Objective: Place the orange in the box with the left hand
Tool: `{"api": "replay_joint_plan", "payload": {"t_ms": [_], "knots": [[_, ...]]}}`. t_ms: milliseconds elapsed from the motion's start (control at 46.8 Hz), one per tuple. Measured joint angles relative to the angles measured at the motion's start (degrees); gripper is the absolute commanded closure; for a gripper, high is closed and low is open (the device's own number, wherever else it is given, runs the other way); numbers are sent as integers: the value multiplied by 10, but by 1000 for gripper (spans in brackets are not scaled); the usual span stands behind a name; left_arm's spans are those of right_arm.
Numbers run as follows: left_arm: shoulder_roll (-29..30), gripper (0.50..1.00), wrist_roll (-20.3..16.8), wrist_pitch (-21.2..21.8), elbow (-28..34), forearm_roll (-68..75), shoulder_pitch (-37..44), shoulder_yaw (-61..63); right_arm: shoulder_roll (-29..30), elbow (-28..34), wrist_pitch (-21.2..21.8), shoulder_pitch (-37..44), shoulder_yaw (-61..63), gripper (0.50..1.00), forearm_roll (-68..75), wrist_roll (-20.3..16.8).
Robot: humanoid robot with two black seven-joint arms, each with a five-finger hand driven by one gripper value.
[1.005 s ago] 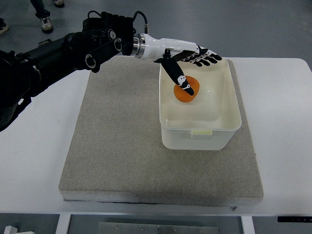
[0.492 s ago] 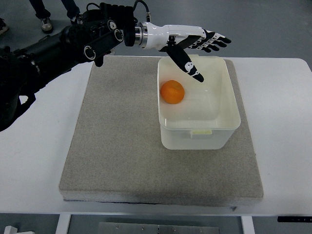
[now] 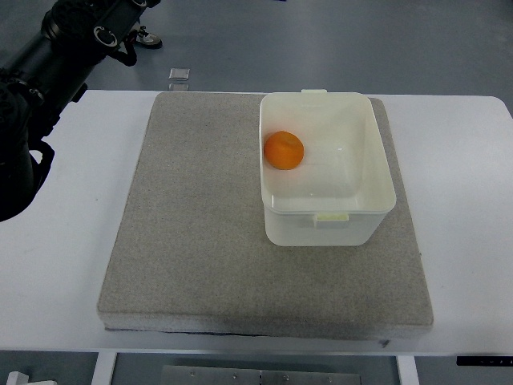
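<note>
One orange (image 3: 284,151) sits inside the white box (image 3: 377,152), against its left wall, nothing touching it. That box stands on the grey mat (image 3: 192,233) — far right part — on the white table (image 3: 465,200). Only my left arm (image 3: 56,48) shows, far left; its hand is out of view, so I cannot tell its fingers. No writing is readable.
</note>
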Motion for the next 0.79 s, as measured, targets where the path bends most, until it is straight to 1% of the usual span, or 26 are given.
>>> {"api": "replay_joint_plan", "payload": {"t_ms": [107,235,278,342,449,556,620,791], "knots": [[0,519,1,67,16,-18,6,-2,0,0,0,0,0,556,0,0],[0,523,3,142,28,-54,31,-7,0,0,0,0,0,556,0,0],[0,525,4,163,36,-74,39,-12,0,0,0,0,0,556,0,0],[0,527,4,182,44,-106,56,-20,0,0,0,0,0,556,0,0],[0,529,11,191,50,-161,86,-37,0,0,0,0,0,556,0,0],[9,529,17,188,46,-201,109,-62,0,0,0,0,0,556,0,0],[12,529,18,183,43,-212,122,-78,0,0,0,0,0,556,0,0],[3,551,18,185,39,-215,152,-120,0,0,0,0,0,556,0,0]]}}
